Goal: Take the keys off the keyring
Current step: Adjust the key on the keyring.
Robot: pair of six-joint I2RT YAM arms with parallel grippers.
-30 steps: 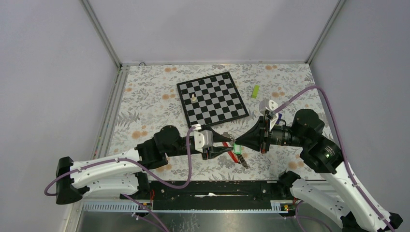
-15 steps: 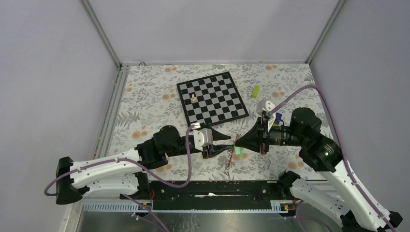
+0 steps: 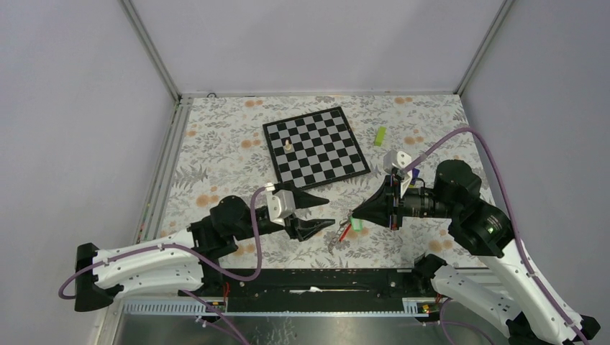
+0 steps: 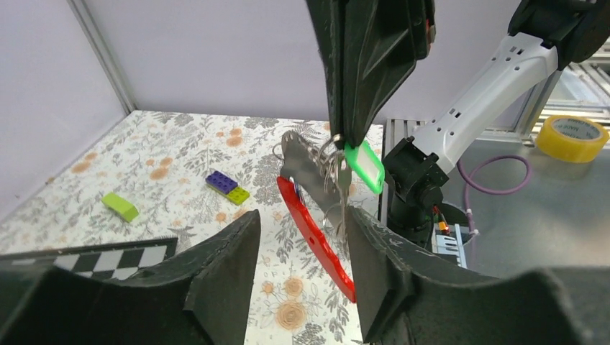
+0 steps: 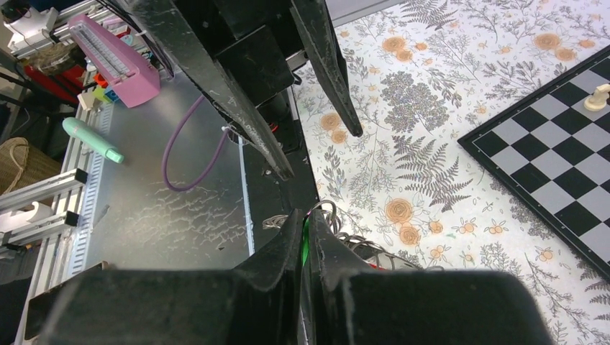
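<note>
Withdrawn toward the worktop's left edge since the last view: left fingers, spread, empty. Aloft over the near edge's middle — keyring, pinched by right fingers; keys hang lengthwise downward, which we place directly rightward of the left fingers.

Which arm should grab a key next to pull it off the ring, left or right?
Left. Its gripper is open and empty, facing the dangling keys. The right gripper is shut on the keyring, holding it off the table, so it probably should just steady it.
</note>
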